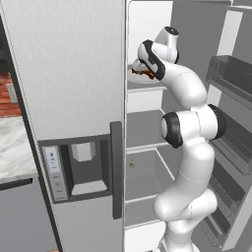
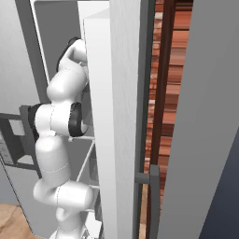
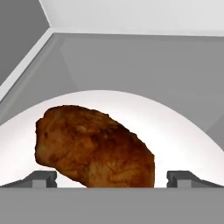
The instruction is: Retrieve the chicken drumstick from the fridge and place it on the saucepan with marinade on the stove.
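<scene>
The chicken drumstick (image 3: 94, 146), a reddish-brown piece of meat, lies on a white plate (image 3: 183, 140) on an upper shelf of the fridge (image 1: 69, 74). My gripper (image 3: 111, 178) is open, with one fingertip (image 3: 41, 178) on either side of the drumstick's near end and not pressing on it. From the left base view the arm reaches up into the open right compartment, and a bit of the drumstick (image 1: 142, 72) shows beside the hand. The saucepan with marinade and the stove are out of view.
The fridge's left door with its dispenser panel (image 1: 81, 167) is closed. The open right door carries dark bins (image 1: 231, 78) close beside the arm. White shelves (image 1: 145, 147) lie below the plate. A marble counter (image 1: 12, 147) is at the left.
</scene>
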